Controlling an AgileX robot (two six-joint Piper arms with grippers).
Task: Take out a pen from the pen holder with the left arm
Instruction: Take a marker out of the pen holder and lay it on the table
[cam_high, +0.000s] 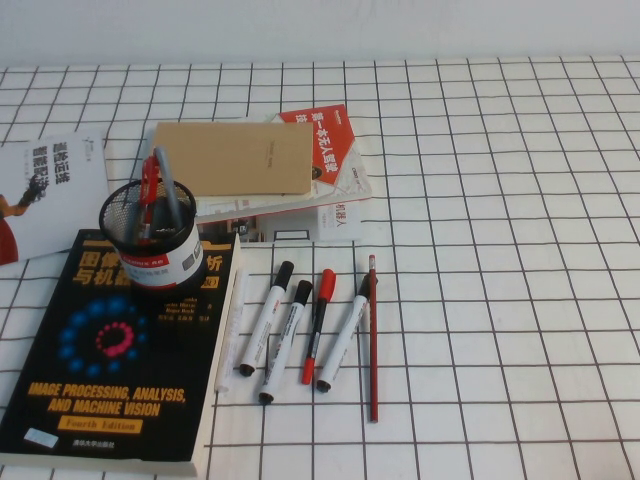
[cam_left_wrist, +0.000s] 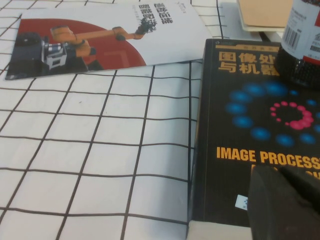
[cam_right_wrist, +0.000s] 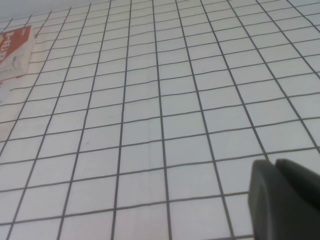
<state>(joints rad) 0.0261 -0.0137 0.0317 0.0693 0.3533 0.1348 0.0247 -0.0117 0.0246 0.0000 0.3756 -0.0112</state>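
High view: the pen holder (cam_high: 150, 235) stands on the black book's (cam_high: 110, 370) far end. A red pen (cam_high: 149, 185) and a grey pen (cam_high: 168, 180) are upright inside, with markers (cam_high: 266, 318) lying just right of it.

Left wrist view: the left gripper (cam_left_wrist: 282, 172), pressed together and empty, hangs over the book's near end. The holder is well ahead, and bare checked table (cam_left_wrist: 100, 150) runs off the book's edge.

Right wrist view: the right gripper (cam_right_wrist: 275, 164), closed on nothing, is over open grid, well apart from the holder.
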